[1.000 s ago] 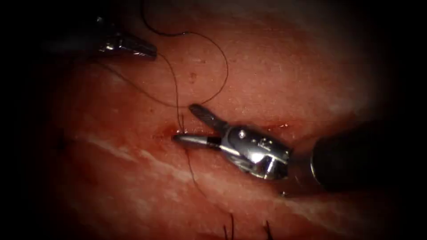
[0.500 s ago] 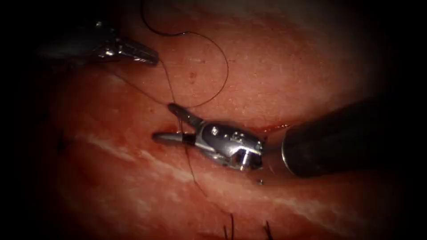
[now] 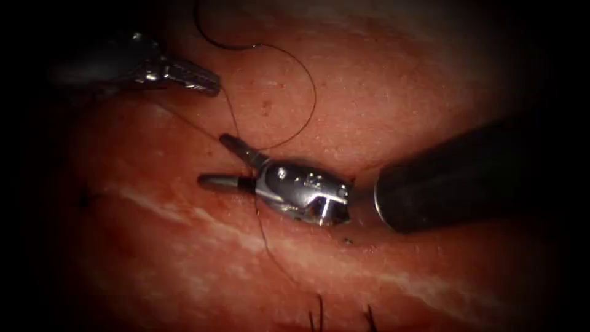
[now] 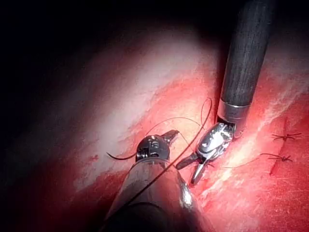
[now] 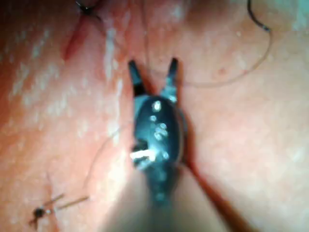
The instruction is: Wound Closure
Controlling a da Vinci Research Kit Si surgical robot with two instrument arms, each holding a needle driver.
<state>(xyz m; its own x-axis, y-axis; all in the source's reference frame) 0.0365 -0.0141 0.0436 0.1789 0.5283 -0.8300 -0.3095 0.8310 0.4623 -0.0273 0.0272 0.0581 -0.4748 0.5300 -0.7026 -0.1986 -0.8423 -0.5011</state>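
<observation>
Clearly, the right gripper (image 3: 228, 161) lies low over the tissue (image 3: 381, 104) with its jaws spread apart, holding nothing; the thread (image 3: 304, 74) runs down between them and on across the cut (image 3: 369, 165). Up at the left, the left gripper (image 3: 212, 81) has its jaws together, seemingly clamped on the thread, which loops wide over the tissue. Cut ends of thread (image 3: 319, 313) stand near the lower edge. I cannot make out the needle.
</observation>
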